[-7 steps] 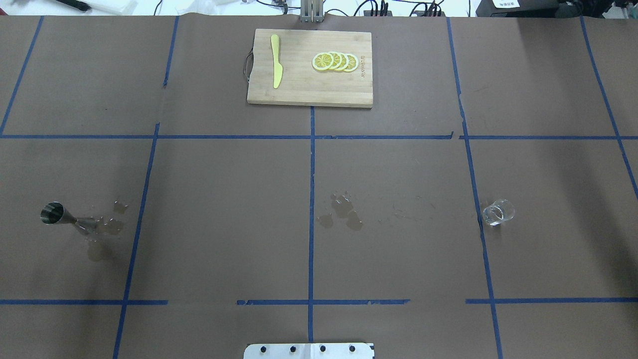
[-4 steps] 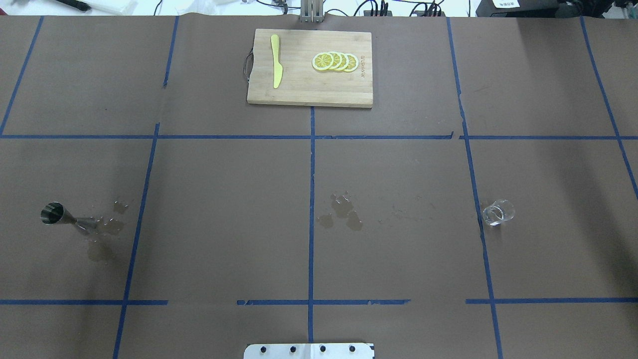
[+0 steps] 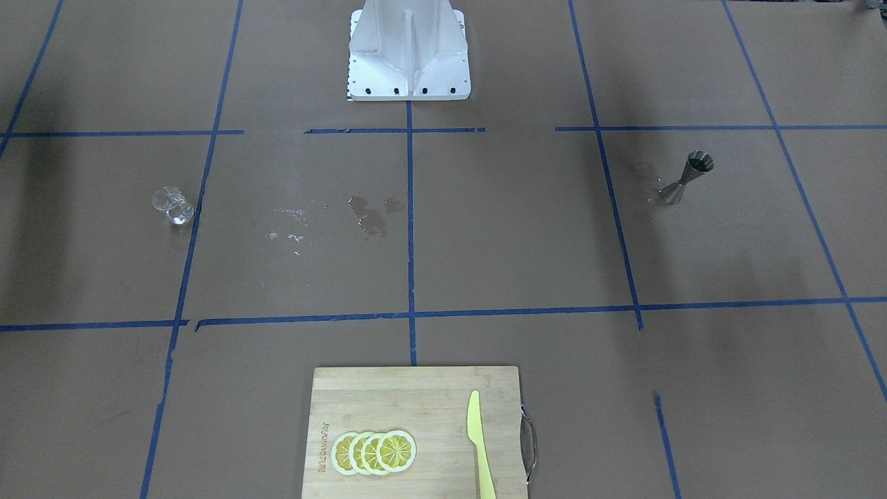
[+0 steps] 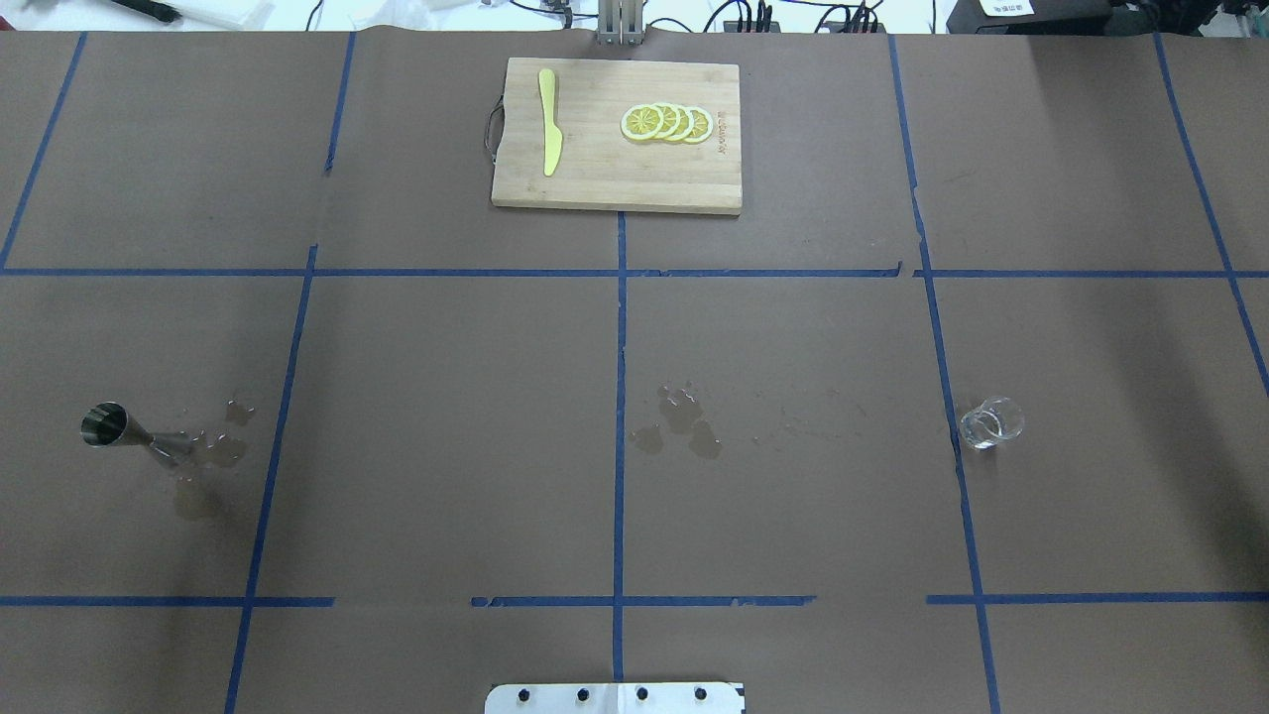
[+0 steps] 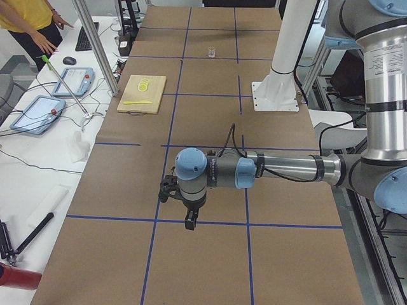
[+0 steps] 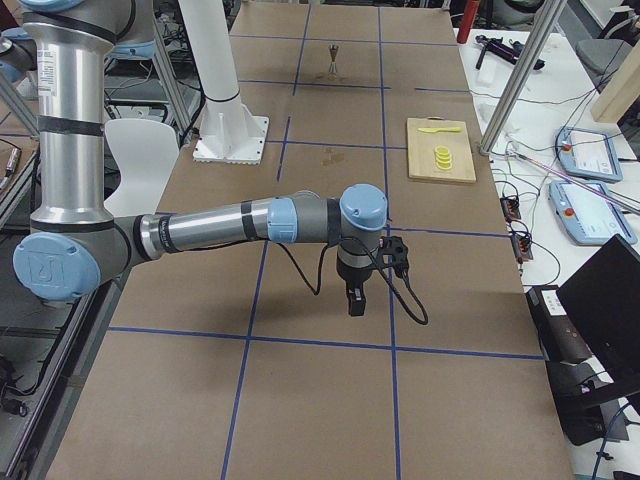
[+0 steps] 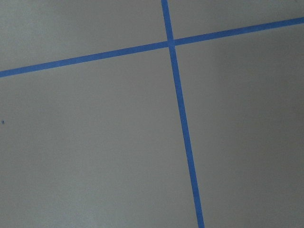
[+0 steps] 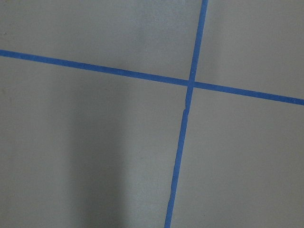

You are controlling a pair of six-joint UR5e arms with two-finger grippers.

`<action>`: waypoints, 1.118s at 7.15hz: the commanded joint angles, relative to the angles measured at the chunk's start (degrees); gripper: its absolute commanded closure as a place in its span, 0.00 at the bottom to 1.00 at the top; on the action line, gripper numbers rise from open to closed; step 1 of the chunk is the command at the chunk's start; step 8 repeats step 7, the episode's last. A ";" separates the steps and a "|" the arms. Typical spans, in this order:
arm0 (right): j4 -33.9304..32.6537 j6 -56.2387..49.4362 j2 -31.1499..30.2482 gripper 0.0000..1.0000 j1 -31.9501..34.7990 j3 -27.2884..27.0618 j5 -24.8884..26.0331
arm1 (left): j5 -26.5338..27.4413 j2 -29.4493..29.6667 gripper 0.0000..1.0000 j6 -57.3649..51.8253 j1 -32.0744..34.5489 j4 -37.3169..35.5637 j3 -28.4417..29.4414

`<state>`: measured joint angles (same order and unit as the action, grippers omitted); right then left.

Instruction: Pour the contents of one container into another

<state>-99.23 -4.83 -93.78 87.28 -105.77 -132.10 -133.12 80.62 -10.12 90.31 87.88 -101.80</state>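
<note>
The clear glass (image 4: pixel 989 423) stands upright on the brown paper at the table's right side, also seen in the front view (image 3: pixel 173 206) and far off in the left side view (image 5: pixel 211 52). The metal jigger (image 4: pixel 129 433) stands at the left side (image 3: pixel 686 177), with wet spots beside it. Both arms hang over the table's ends, far from both containers. The left gripper (image 5: pixel 189 222) and the right gripper (image 6: pixel 355 302) point down; I cannot tell whether they are open or shut. Both wrist views hold only paper and blue tape.
A wooden cutting board (image 4: pixel 595 183) with lemon slices (image 4: pixel 666 122) and a yellow knife (image 4: pixel 548 135) lies at the far middle. Wet patches (image 4: pixel 682 426) mark the centre. The robot's base plate (image 4: pixel 615 698) sits at the near edge. A person (image 5: pixel 38 25) stands beyond the table.
</note>
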 commanded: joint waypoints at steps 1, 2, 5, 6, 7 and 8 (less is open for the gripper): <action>-0.08 0.00 0.00 0.00 -0.01 0.04 0.00 | -0.04 0.06 0.00 0.02 -0.04 0.01 -0.15; -0.17 0.00 -0.17 0.00 -0.01 0.04 0.00 | 0.05 0.23 0.00 -0.07 -0.13 0.01 -0.33; 0.00 -0.35 -3.77 0.00 -0.01 0.13 -0.52 | 0.05 0.94 0.00 -0.07 -0.13 -0.08 -0.24; 0.09 -0.61 -4.13 0.00 -0.01 0.04 -0.53 | 0.05 0.94 0.00 -0.07 -0.22 -0.25 -0.24; 0.09 -0.70 -4.31 0.00 -0.01 0.13 -0.53 | 0.05 1.03 0.00 -0.07 -0.30 -0.17 -0.15; 0.09 -0.70 -4.31 0.00 -0.01 0.13 -0.53 | 0.05 1.03 0.00 -0.07 -0.30 -0.17 -0.15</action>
